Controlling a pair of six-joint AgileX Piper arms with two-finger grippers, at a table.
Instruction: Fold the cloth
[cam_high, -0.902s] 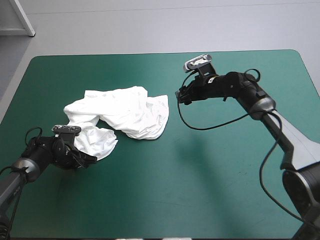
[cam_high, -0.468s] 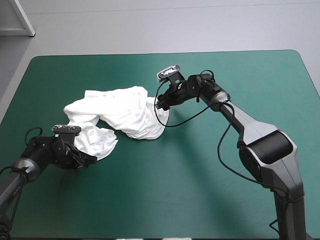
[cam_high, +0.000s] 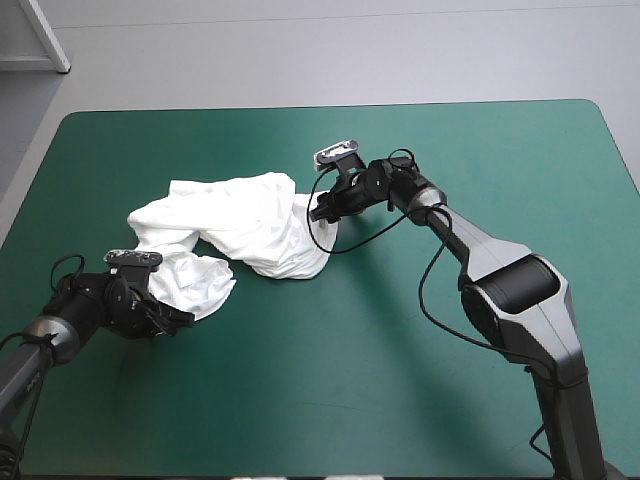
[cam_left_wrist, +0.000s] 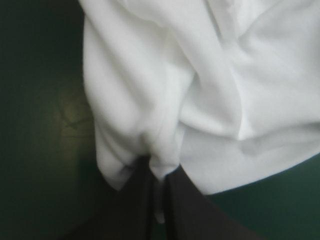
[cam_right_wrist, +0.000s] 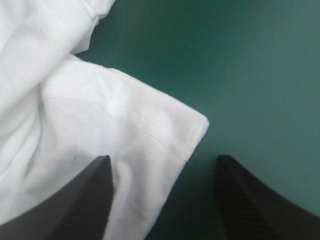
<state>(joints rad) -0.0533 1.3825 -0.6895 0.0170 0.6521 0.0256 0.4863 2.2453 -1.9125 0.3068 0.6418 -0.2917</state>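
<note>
The white T-shirt (cam_high: 245, 225) lies as a crumpled heap on the left half of the table. My left gripper (cam_high: 176, 318) sits low at the heap's near left lobe and is shut on the T-shirt; the left wrist view shows a white fold (cam_left_wrist: 200, 90) pinched between its fingers (cam_left_wrist: 159, 167). My right gripper (cam_high: 322, 210) hovers at the heap's right side, open. In the right wrist view a hemmed corner of the T-shirt (cam_right_wrist: 125, 130) lies between its spread fingers (cam_right_wrist: 164, 159), with one finger over the cloth and the other over the cover.
The teal-green cover (cam_high: 450, 330) stretches to the right of the heap and toward the near edge. My left arm lies close to the table's left edge (cam_high: 20, 225).
My right arm has swung left from over the table's middle to the T-shirt's right corner. The left gripper and the heap's left lobe have stayed put.
</note>
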